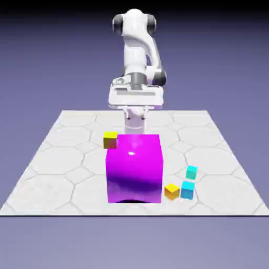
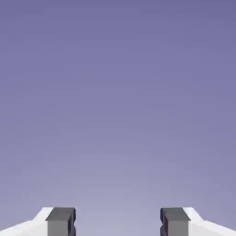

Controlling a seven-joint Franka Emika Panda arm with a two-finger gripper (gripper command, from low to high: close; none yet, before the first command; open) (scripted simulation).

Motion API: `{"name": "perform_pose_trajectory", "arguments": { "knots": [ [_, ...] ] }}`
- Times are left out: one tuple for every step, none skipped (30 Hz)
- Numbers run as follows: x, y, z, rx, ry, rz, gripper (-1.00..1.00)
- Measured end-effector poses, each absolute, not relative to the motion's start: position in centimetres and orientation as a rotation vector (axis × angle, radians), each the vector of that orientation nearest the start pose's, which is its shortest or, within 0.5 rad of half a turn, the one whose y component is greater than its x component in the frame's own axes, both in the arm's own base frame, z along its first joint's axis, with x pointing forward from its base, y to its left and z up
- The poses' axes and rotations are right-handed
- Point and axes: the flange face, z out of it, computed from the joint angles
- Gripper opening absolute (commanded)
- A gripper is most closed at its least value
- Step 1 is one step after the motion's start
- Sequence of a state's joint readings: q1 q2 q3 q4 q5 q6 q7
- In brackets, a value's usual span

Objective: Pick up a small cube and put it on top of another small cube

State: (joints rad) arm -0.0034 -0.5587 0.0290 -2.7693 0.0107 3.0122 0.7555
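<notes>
The gripper (image 2: 117,223) stands spread wide with nothing between its two grey fingertips (image 2: 60,221), and the hand view shows only the blue-violet backdrop, so none of the cubes lies along its line of sight. In the exterior view the arm (image 1: 137,58) rises at upper centre, its hand in full view above the big magenta cube (image 1: 134,167). The small cube (image 1: 192,172), teal, sits on the table (image 1: 63,157) at the lower right of the frame, just above the sky-cyan cube (image 1: 187,189) and near an orange cube (image 1: 172,190); a yellow cube (image 1: 110,139) sits left of the magenta one. The hand would likely have to come down-frame and rightward, clearing the magenta block
</notes>
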Motion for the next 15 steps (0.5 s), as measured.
{"name": "perform_pose_trajectory", "arguments": {
  "knots": [
    [40.4, 2.0, 46.7, -2.484, 0.981, -1.013, 0.00],
    [41.1, 3.0, 46.3, -2.491, 1.004, -0.979, 0.00],
    [41.6, 4.1, 45.4, -2.502, 1.031, -0.935, 0.00],
    [42.0, 5.2, 44.4, -2.513, 1.058, -0.891, 0.00],
    [42.3, 6.3, 43.4, -2.523, 1.086, -0.845, 0.00],
    [42.6, 7.4, 42.3, -2.533, 1.114, -0.800, 0.00],
    [42.8, 8.5, 41.2, -2.541, 1.143, -0.754, 0.00],
    [43.0, 9.6, 40.2, -2.549, 1.172, -0.708, 0.00],
    [43.2, 10.7, 39.1, -2.555, 1.201, -0.661, 0.00],
    [43.2, 11.8, 38.0, -2.561, 1.231, -0.614, 0.00],
    [43.2, 13.0, 36.9, -2.566, 1.260, -0.567, 0.00],
    [43.2, 14.1, 35.8, -2.570, 1.291, -0.520, 0.00],
    [43.1, 15.2, 34.8, -2.574, 1.321, -0.472, 0.00],
    [42.9, 16.3, 33.7, -2.576, 1.351, -0.425, 0.00],
    [42.7, 17.5, 32.7, -2.577, 1.382, -0.377, 0.00]
  ]
}}
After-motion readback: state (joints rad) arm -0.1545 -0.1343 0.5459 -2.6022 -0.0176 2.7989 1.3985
